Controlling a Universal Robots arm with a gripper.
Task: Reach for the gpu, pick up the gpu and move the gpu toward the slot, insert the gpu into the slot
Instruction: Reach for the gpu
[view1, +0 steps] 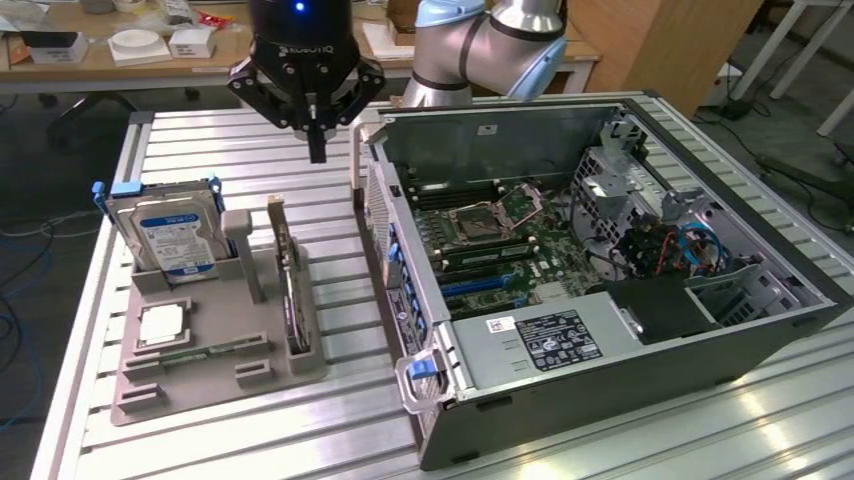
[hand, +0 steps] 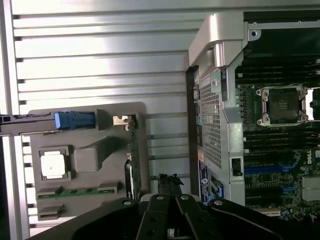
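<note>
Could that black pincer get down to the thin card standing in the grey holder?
Probably yes. The pincer hangs shut and empty above the table; the gpu stands on edge in the grey holder, top edge uncovered, the hard drive apart from it.

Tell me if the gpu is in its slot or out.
Out: the gpu stands on edge in the grey holder, outside the case. The gripper hangs apart, empty.

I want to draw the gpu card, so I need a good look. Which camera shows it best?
The exterior view. There the gpu stands on edge in the gray holder, and some of its dark face shows. The wrist view looks along the card from its edge, so there you see it as a thin strip.
</note>
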